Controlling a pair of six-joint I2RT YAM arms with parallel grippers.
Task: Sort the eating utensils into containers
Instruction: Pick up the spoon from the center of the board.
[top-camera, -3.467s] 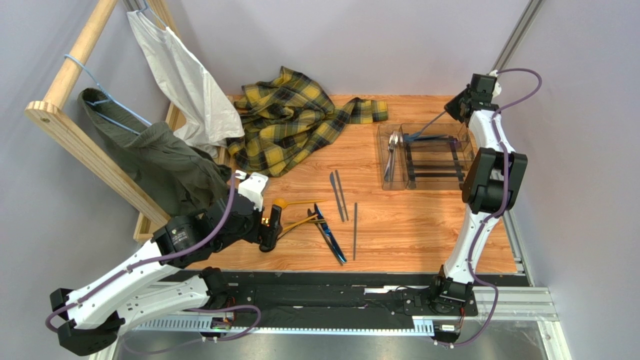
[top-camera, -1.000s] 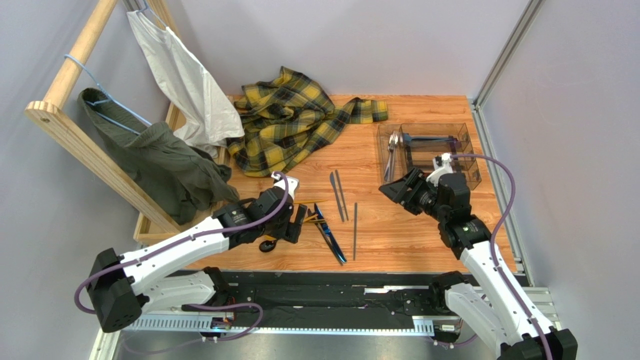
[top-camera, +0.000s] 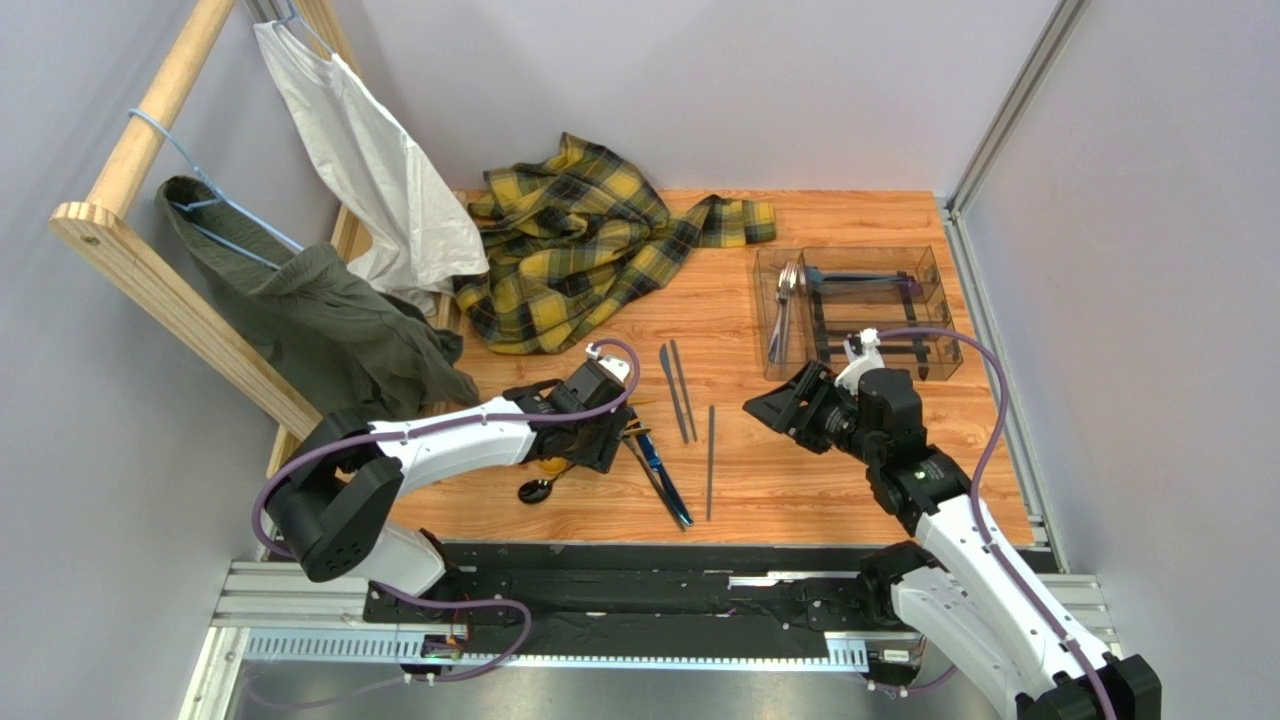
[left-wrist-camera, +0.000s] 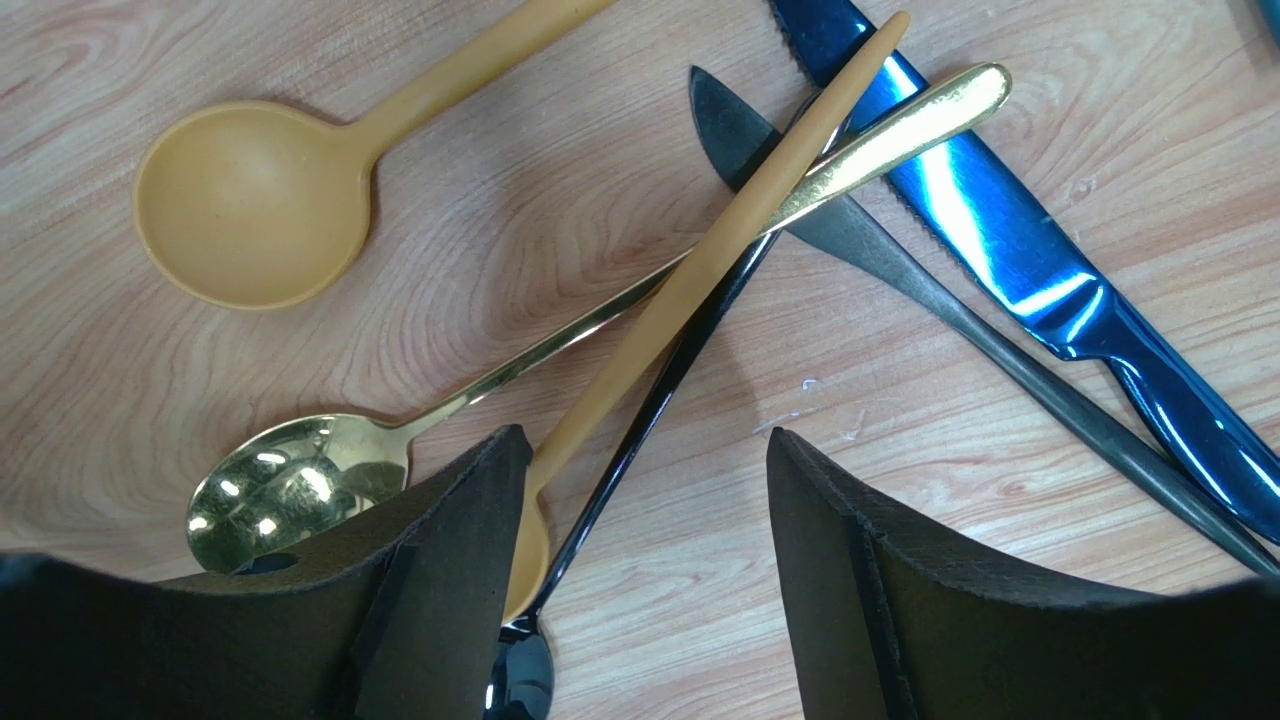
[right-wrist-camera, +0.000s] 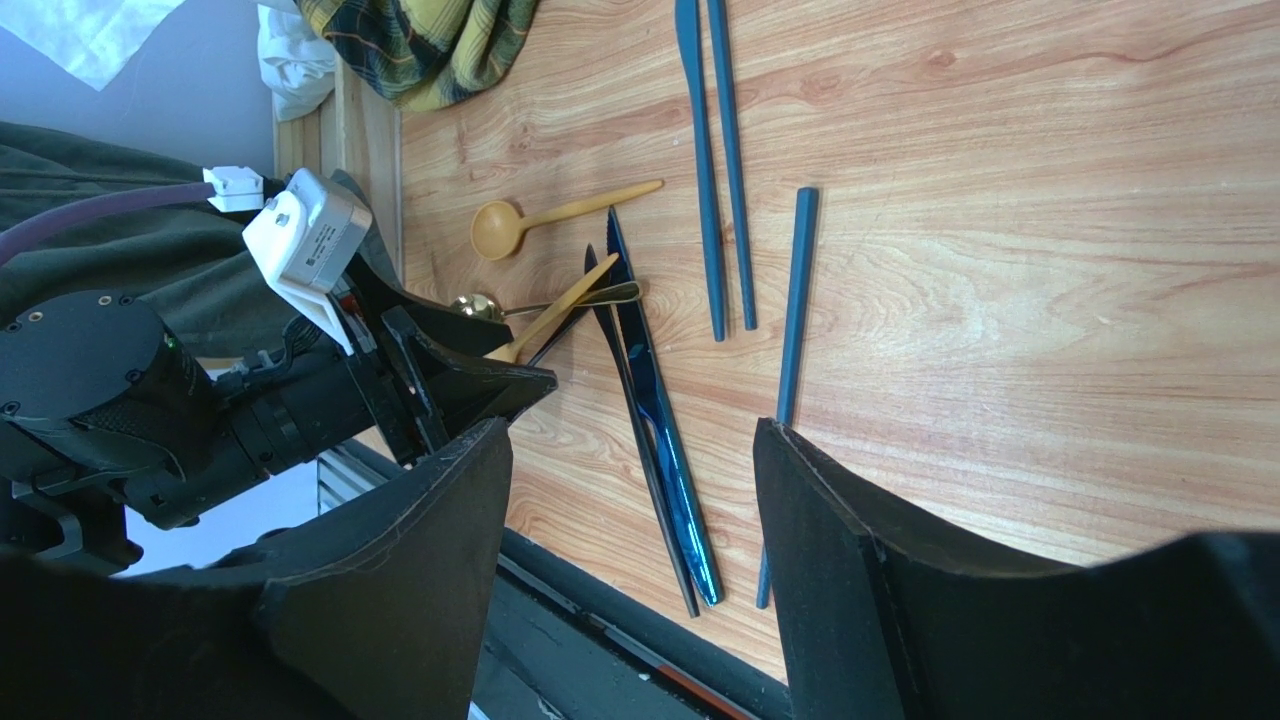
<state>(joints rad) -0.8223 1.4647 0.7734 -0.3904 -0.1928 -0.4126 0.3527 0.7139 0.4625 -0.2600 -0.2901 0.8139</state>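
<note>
Crosswise, tan handle (left-wrist-camera: 706, 270) over gold spoon (left-wrist-camera: 301, 483)

The left arm (top-camera: 436, 438) and right arm (top-camera: 969, 525) are white-shelled with black joints, looping purple cables (top-camera: 993, 393) and matte black fingers (left-wrist-camera: 451, 585).

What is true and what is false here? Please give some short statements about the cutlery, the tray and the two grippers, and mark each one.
1. The left gripper is open, near the gold spoon. True.
2. The right gripper holds a knife. False: it is open and holds nothing.
3. The blue knife lies in the tray. False: it lies on the table, beside a grey knife.
4. The handle of a tan spoon lies across the gold spoon's handle. True.
5. Some silver cutlery lies in the tray, at its left end in the top view. True.
</note>
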